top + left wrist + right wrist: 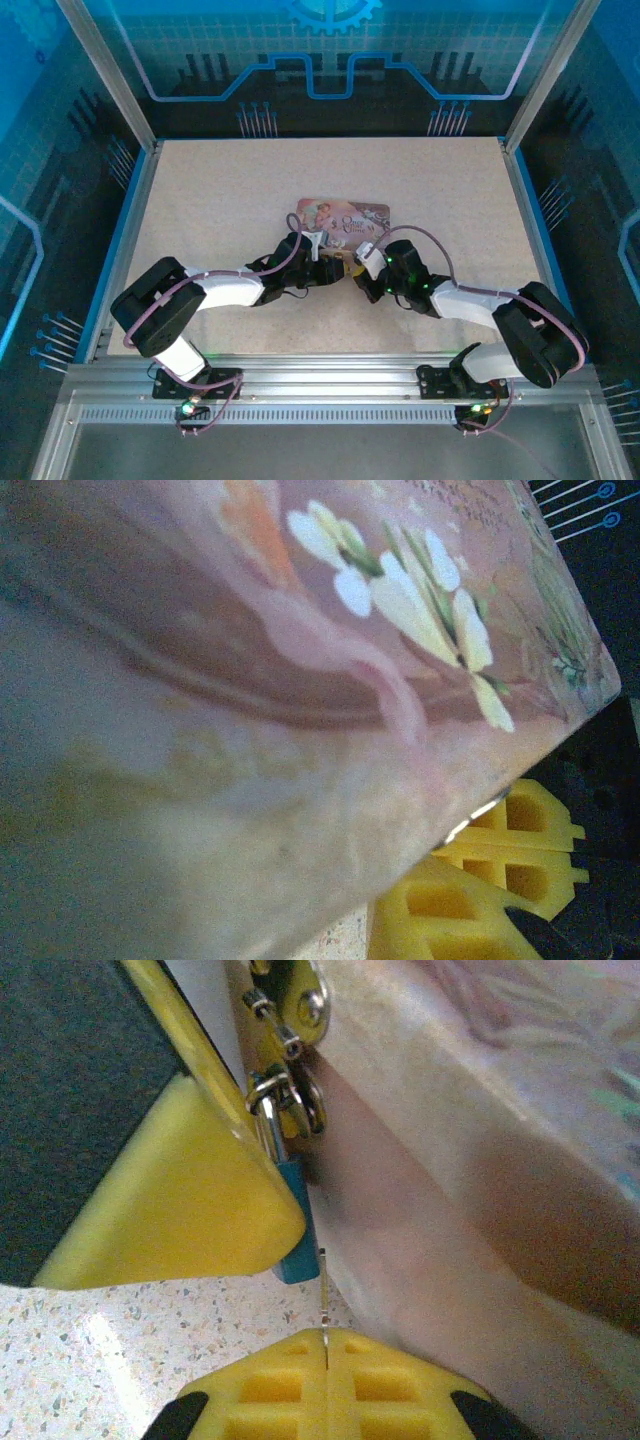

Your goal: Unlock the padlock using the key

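Plainly blue padlock (298,1240), thin silver key (324,1290).

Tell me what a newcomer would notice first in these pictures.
Probably the pink illustrated tin in the middle of the table, where both arms meet. In the right wrist view, the right claw pinches a thin key, its tip pointing up close beside the small padlock hanging from the tin's clasp.

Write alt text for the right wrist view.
A thin silver key, pinched between the yellow fingertips of the right gripper, points up with its tip alongside a small blue padlock hanging from the hasp of a pink tin. Another yellow finger covers the padlock's left side.
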Robot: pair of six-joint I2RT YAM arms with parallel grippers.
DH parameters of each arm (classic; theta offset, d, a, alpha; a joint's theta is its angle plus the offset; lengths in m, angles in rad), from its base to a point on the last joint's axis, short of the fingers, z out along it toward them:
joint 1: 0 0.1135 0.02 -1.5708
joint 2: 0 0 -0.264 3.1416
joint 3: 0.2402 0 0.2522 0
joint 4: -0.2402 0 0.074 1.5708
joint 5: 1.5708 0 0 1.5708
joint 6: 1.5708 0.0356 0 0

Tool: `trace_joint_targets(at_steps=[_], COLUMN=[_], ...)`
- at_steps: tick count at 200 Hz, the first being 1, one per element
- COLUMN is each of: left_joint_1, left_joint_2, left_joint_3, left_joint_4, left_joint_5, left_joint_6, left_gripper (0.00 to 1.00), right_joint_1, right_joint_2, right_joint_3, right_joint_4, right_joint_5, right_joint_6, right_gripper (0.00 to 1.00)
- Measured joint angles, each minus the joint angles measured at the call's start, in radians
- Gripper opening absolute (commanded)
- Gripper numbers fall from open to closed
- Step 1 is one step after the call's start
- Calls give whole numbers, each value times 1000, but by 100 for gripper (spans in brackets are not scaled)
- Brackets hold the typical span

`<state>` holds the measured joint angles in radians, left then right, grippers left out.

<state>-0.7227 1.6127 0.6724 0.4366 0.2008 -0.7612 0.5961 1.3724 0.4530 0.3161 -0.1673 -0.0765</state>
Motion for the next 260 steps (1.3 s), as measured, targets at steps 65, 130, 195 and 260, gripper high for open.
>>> trace_joint_targets(at_steps=[65, 130, 195, 260], left_joint_1=[0, 0, 10, 13], left_joint_2=[0, -9, -32, -36], left_joint_3=[6, 6, 6, 6], left_joint_4=[-14, -29, -40, -45], left_joint_5=[5, 6, 6, 6], left_joint_6=[0, 0, 0, 0], left_gripper=[21, 21, 21, 22], right_joint_1=[3, 24, 34, 33], right_joint_2=[1, 11, 10, -14], right_joint_3=[0, 7, 11, 11], right_joint_4=[0, -11, -16, -14], right_joint_5=[0, 21, 30, 32], right_joint_6=[-20, -31, -33, -33], right_gripper=[0, 0, 0, 0])
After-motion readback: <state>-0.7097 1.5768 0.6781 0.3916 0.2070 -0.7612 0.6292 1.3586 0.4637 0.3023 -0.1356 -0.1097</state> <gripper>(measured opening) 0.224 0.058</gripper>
